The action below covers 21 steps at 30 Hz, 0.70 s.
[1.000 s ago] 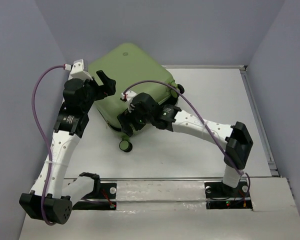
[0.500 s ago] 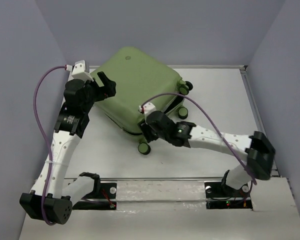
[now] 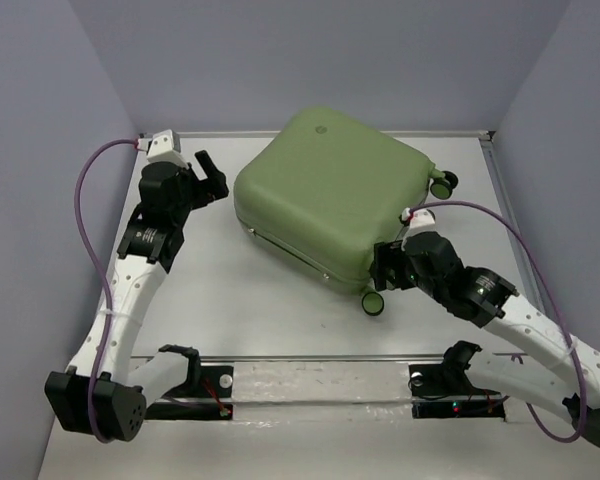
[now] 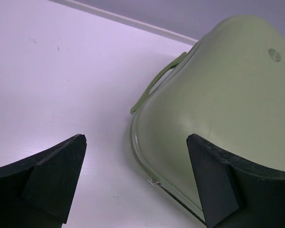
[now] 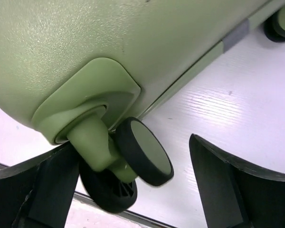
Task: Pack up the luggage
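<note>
Left gripper (image 3: 212, 178) open, empty, near the luggage (image 3: 330, 195). Luggage lies flat and shut, mid-desk (image 3: 230, 310). Right gripper (image 3: 385, 268) open, straddling the near caster (image 5: 143, 152). Step: probably repositioning; next, likely backing both grippers away. Versus a second ago: luggage has slid rightward and the right arm has drawn back.

Bright even light, soft shadows, slight sheen

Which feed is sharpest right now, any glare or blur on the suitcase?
Top external: even light, no glare, suitcase crisp. Left wrist: it reads clear, near fingers dark and soft. Right wrist: caster wheel sharp, mild speckled sheen above it.
</note>
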Motion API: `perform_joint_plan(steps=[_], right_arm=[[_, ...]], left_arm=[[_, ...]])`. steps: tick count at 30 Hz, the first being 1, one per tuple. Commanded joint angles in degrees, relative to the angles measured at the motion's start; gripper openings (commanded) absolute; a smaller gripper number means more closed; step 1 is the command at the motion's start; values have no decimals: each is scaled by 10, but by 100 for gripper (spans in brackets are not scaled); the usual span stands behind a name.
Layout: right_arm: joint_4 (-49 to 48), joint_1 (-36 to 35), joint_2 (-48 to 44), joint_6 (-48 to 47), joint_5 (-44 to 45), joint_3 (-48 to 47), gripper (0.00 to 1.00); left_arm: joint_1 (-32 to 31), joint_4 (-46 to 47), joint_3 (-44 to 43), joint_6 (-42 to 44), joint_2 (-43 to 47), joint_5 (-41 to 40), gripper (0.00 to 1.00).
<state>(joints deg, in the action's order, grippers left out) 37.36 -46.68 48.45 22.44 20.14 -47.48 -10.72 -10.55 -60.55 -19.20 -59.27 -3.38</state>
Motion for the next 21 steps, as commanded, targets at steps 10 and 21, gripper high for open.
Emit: perform_joint_plan(steps=[10,21], right_arm=[[-10,87,-30,44,104,-116,81],[-149,390,132,67,-76,-67,7]], left_arm=[[68,59,-134,-75,-235,87,99],[68,88,-220,-95,-421,150,99]])
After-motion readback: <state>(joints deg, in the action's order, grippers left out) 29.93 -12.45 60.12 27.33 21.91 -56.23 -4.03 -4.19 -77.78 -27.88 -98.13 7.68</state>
